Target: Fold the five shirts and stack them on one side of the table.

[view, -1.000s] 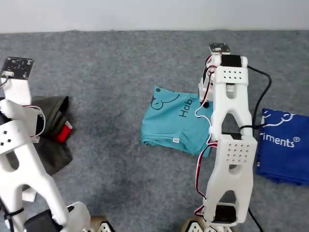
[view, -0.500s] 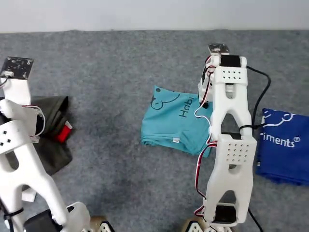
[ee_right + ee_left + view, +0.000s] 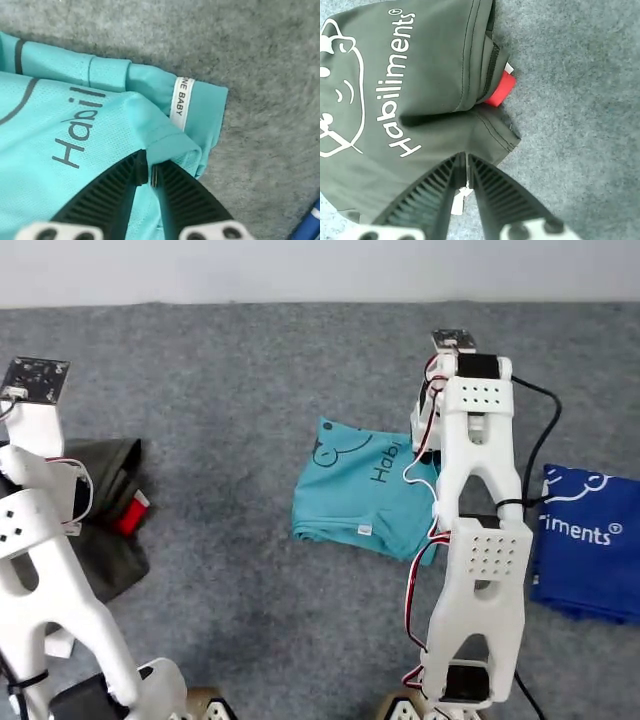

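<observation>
A teal shirt (image 3: 350, 490) lies partly folded at mid-table, its white neck label (image 3: 181, 96) showing at one folded corner. My right gripper (image 3: 148, 168) is shut on a folded edge of that teal cloth (image 3: 55, 190). At the table's left side lies a dark grey shirt (image 3: 118, 558) with white print, and a red piece (image 3: 131, 513) pokes out from under its fold. My left gripper (image 3: 465, 159) is shut on nothing, well above the dark grey shirt (image 3: 420, 65). A folded blue shirt (image 3: 590, 540) rests at the right edge.
Grey carpet-like cloth (image 3: 230, 390) covers the table, with open room at the back and between the two arms. A black cable (image 3: 545, 430) runs beside the right arm, near the blue shirt.
</observation>
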You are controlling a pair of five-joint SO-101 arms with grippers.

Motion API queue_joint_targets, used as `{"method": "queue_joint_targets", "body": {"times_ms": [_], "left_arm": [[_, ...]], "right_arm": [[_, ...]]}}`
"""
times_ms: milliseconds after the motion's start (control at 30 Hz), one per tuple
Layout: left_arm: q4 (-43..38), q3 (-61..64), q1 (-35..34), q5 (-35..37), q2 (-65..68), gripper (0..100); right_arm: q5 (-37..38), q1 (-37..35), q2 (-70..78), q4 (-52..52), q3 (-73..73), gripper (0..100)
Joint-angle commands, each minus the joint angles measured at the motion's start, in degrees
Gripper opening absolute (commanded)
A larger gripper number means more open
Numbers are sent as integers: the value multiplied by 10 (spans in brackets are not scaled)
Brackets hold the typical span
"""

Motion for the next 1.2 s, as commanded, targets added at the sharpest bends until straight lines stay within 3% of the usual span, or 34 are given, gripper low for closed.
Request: {"method": "queue_joint_targets", "body": {"times_ms": [0,267,600,833,1000,1100,1167], "left_arm": [[11,-3,1,-4,-18,14],[12,-3,1,-4,-23,14],[12,-3,1,-4,-24,14],[12,-3,1,-4,-20,14],[11,-3,1,-4,-19,14],[11,-3,1,-4,-19,14],[11,-3,1,-4,-19,14]], "right_arm": [[33,17,-12,1,-33,9],[142,46,-6,-21,-113,9],[171,45,32,-60,-122,15],[166,37,18,45,-170,248],[166,7,-15,82,-222,136],[166,-22,-56,82,-178,15],[166,-46,-90,82,-113,16]]}}
